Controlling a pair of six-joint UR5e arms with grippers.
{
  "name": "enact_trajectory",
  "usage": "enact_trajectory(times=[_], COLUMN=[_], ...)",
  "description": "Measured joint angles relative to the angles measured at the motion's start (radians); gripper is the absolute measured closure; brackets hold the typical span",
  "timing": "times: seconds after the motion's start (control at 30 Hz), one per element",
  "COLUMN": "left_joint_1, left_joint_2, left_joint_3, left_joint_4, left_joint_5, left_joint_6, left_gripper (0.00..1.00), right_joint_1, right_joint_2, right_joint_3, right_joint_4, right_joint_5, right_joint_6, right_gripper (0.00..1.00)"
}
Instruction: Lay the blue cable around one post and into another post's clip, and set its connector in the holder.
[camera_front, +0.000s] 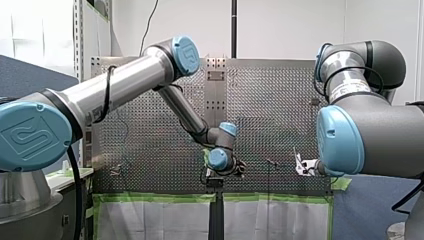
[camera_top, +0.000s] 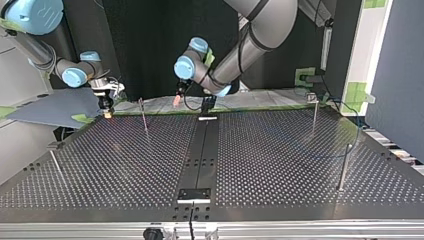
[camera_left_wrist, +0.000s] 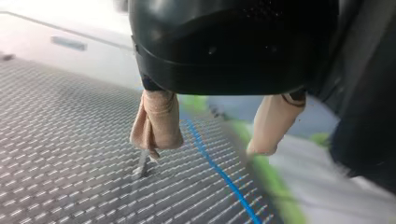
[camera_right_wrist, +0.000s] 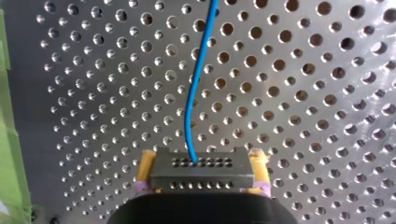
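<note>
My right gripper is shut, its yellow pads clamping a grey connector block. The blue cable leaves the block's face and runs away over the perforated table. In the top view my right gripper hangs over the table's far left corner. My left gripper is open, with beige fingers spread wide high above the plate. The blue cable lies on the plate below the gap between them. My left gripper sits near the far edge at the middle in the top view.
Thin metal posts stand on the plate: one near my right gripper, one far right, one near right, one near left. Small black brackets sit on the centre strip. Green tape lines the far edge.
</note>
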Motion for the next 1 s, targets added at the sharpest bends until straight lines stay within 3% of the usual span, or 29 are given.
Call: enact_trajectory(times=[0.1, 0.23, 0.7, 1.0], left_joint_1=[0.003, -0.005, -0.046, -0.049], left_joint_2=[0.007, 0.009, 0.012, 0.052], left_joint_3=[0.002, 0.002, 0.001, -0.001], left_joint_4=[0.007, 0.006, -0.012, -0.007], left_joint_5=[-0.021, -0.017, 0.09, 0.17], left_joint_6=[-0.009, -0.02, -0.048, -0.063], left_gripper=[0.02, 0.02, 0.02, 0.02], right_joint_1=[0.0, -0.001, -0.003, -0.003], right_joint_2=[0.001, 0.001, 0.003, 0.004], right_joint_3=[0.0, 0.0, 0.0, 0.0], right_joint_4=[0.0, -0.001, -0.006, -0.007], right_joint_5=[0.0, 0.0, 0.0, 0.0], right_joint_6=[0.0, 0.001, 0.003, 0.003], right_gripper=[1.0, 1.0, 1.0, 1.0])
